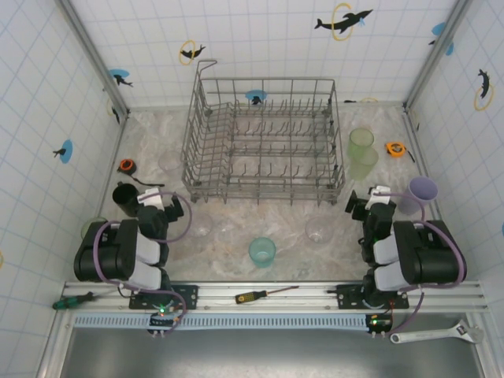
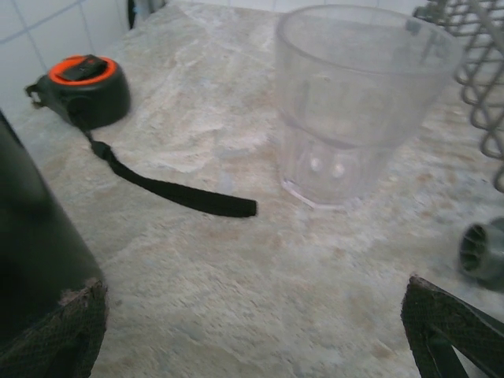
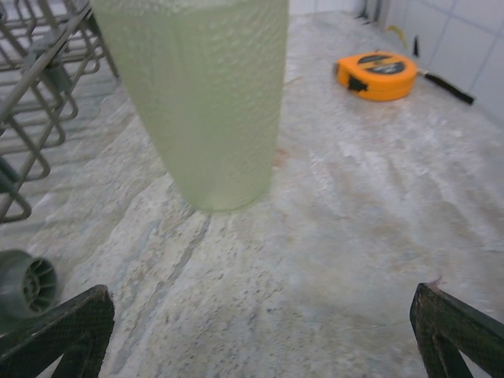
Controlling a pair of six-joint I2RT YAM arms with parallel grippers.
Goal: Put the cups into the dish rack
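Green cup (image 3: 213, 102) rim cropped; black mug (image 2: 35, 236) blurred.

**A:** What sits ahead of the left gripper (image 2: 252, 346)?

**B:** A glass (image 2: 354, 102), a little right of centre. Further ahead on the left lies a tape measure (image 2: 83, 87), its strap (image 2: 169, 189) trailing back toward the glass. The mug (image 2: 31, 236) stands close on the gripper's left, and the dish rack (image 2: 480, 87) is right of the glass.

**A:** And the right gripper (image 3: 256, 339)?

**B:** A tumbler (image 3: 209, 102) is close ahead, slightly left. The dish rack is to its left, and a second tape measure (image 3: 382, 75) lies beyond on the right.
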